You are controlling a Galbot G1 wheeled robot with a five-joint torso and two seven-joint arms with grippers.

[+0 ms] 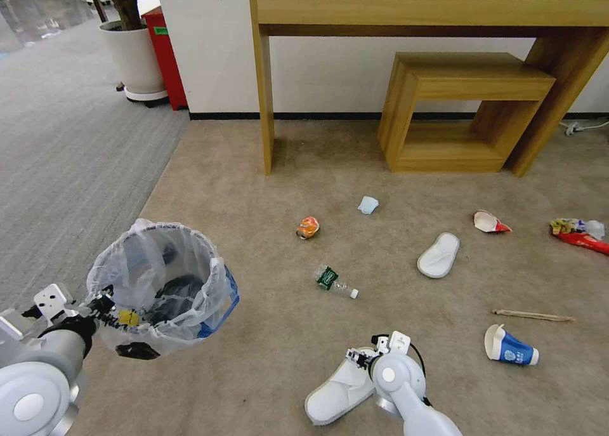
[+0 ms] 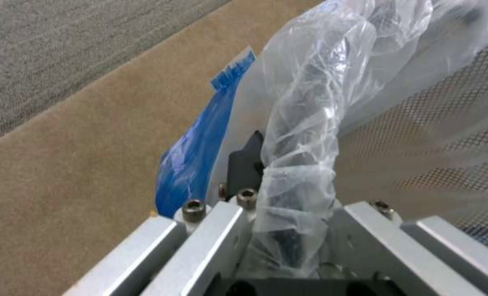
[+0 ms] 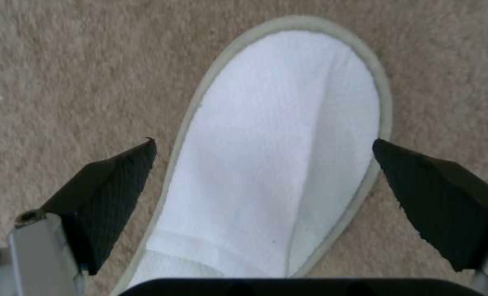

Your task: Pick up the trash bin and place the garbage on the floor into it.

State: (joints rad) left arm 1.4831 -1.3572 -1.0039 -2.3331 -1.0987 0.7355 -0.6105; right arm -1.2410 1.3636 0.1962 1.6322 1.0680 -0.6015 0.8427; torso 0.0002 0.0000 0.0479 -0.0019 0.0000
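Observation:
My left gripper (image 1: pixel 117 318) is shut on the rim of the trash bin (image 1: pixel 162 284), a dark mesh bin lined with a crinkly clear bag, held above the floor (image 1: pixel 266 188) at the lower left. The wrist view shows the bag-wrapped rim (image 2: pixel 299 164) pinched between the fingers. My right gripper (image 3: pixel 263 164) hangs open just over a white slipper (image 3: pixel 277 164), a finger on either side; that slipper (image 1: pixel 336 391) lies near the bottom centre. More garbage lies around: a second slipper (image 1: pixel 439 254), small bottle (image 1: pixel 336 282), can (image 1: pixel 308 228), blue cup (image 1: pixel 509 348), wooden stick (image 1: pixel 534 316), crushed cup (image 1: pixel 490 221), red wrapper (image 1: pixel 580 234), light-blue mask (image 1: pixel 368 204).
A wooden desk (image 1: pixel 431 7) with a low wooden stool (image 1: pixel 466 109) under it stands against the far wall. Grey ribbed carpet (image 1: pixel 70 150) covers the left side, with a white planter (image 1: pixel 134 58) and a red box (image 1: pixel 163 52) at the back left.

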